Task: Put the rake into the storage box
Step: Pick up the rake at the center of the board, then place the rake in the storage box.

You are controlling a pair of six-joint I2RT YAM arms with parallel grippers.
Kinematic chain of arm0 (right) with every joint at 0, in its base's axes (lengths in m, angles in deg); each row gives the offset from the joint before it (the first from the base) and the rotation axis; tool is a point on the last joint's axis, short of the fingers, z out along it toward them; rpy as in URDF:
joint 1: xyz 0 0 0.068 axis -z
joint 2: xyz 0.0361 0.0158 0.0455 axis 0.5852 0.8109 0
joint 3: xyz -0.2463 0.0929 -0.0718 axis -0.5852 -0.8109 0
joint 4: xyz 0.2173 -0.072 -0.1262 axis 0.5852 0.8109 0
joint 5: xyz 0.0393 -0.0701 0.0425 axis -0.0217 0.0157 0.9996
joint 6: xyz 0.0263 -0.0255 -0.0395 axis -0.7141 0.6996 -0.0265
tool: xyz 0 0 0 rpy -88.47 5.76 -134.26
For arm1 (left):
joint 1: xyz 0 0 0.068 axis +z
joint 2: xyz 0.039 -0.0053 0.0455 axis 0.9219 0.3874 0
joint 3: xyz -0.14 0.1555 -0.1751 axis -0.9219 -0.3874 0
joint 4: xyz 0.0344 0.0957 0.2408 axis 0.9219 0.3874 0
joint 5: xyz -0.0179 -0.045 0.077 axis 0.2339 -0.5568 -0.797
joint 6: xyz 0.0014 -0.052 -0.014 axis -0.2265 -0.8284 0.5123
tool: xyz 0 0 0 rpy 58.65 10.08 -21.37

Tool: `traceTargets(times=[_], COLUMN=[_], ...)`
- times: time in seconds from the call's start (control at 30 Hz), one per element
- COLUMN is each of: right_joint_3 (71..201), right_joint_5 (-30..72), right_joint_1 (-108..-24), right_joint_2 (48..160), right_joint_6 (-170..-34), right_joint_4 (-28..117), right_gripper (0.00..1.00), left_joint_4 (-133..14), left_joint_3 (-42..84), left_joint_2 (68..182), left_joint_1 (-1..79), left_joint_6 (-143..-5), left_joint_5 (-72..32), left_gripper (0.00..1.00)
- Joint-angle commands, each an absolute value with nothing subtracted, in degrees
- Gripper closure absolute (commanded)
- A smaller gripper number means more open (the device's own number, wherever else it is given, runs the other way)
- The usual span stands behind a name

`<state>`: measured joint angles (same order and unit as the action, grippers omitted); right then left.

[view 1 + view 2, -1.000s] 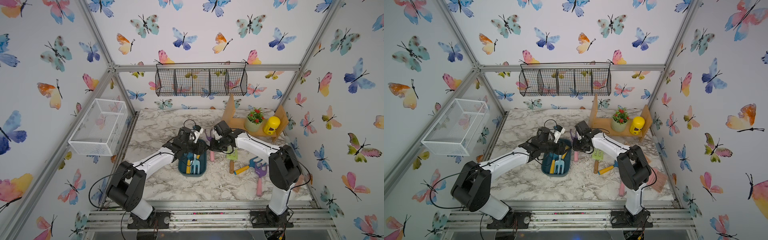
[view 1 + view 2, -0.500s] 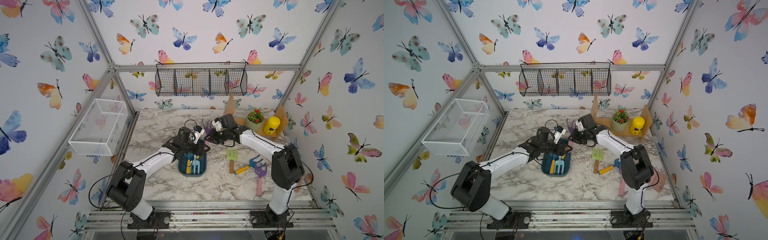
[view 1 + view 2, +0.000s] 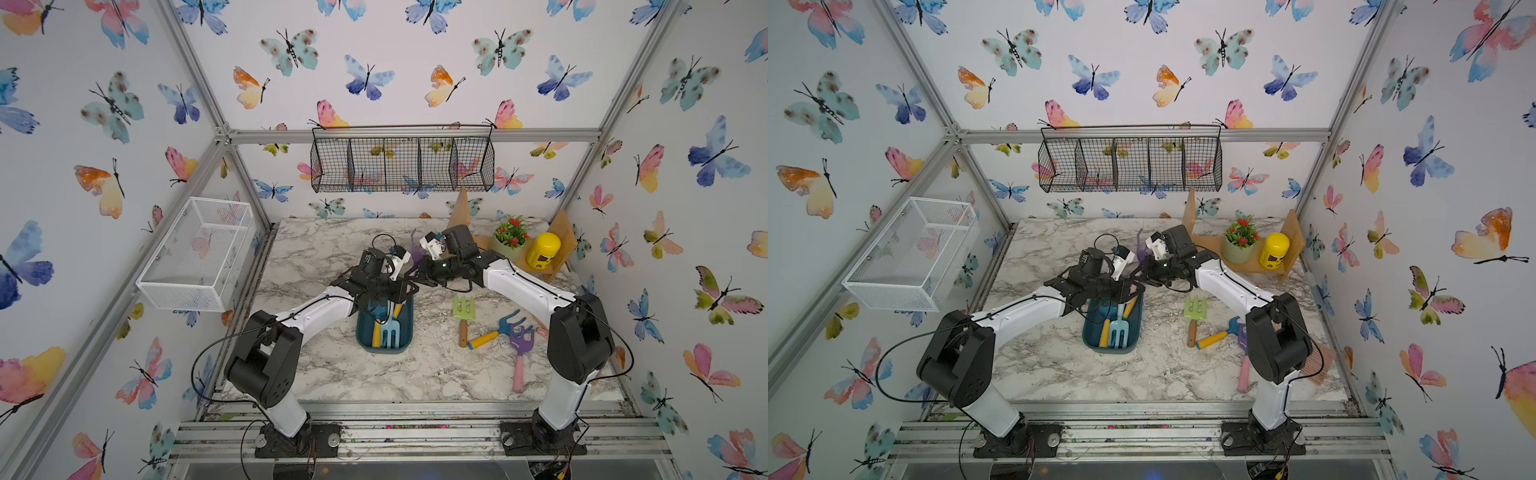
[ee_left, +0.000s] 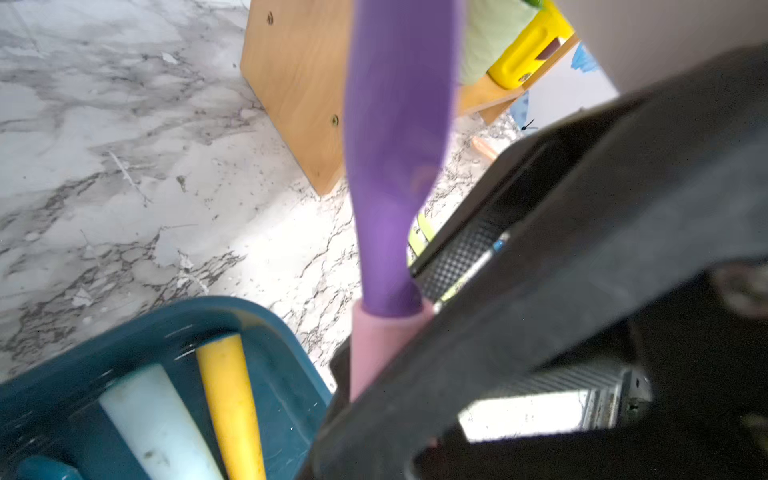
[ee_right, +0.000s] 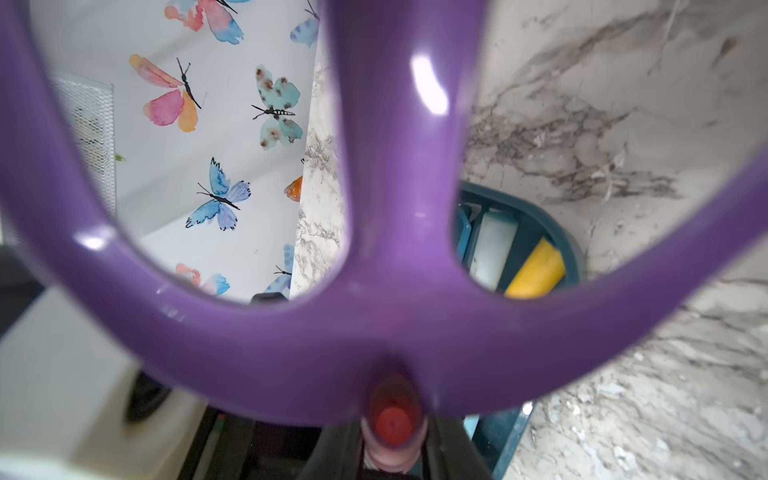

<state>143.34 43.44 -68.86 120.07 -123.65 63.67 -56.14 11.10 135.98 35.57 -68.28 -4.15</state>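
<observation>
Marble surface: my right gripper clamps the rake just beyond the storage box. The left gripper crowds the box's far end, and I can't tell its closure.

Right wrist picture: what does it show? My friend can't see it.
A purple rake fills the picture, its pink handle gripped in the right claw. Behind it sits the blue storage box holding a yellow handle and a pale handle, on a marble table.
</observation>
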Motion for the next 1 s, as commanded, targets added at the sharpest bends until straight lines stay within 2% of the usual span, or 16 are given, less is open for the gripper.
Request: traceTargets(times=[0.0,0.03,0.1,0.17,0.23,0.43,0.97], right_joint_3=[143.4,143.4,143.5,143.0,141.6,136.8,135.9], right_joint_5=[45.1,44.8,44.1,41.7,37.4,29.0,31.9], right_joint_1=[-69.0,-69.0,-69.0,-69.1,-69.0,-67.9,-66.6], right_joint_2=[117.8,117.8,117.7,116.9,115.3,110.4,111.8], right_joint_6=[-122.4,-122.5,-123.1,-123.8,-125.1,-127.1,-126.4], right_joint_4=[63.8,63.9,64.0,63.4,61.3,55.7,57.4], right_gripper=[0.78,0.72,0.52,0.40,0.34,0.32,0.32], left_joint_4=[-53.6,-53.2,-52.5,-51.5,-50.0,-46.9,-41.1], left_joint_3=[10.2,9.3,6.7,4.1,1.6,-4.5,-5.9], left_joint_2=[134.3,133.4,130.5,127.9,125.4,120.0,124.5], left_joint_1=[35.0,35.0,35.0,35.2,35.4,37.3,38.9], left_joint_6=[-65.6,-65.6,-65.5,-65.9,-65.9,-64.8,-64.4], left_joint_5=[-9.1,-9.6,-10.2,-11.4,-12.3,-12.8,-15.9], left_gripper=[1.00,1.00,1.00,1.00,1.00,1.00,1.00])
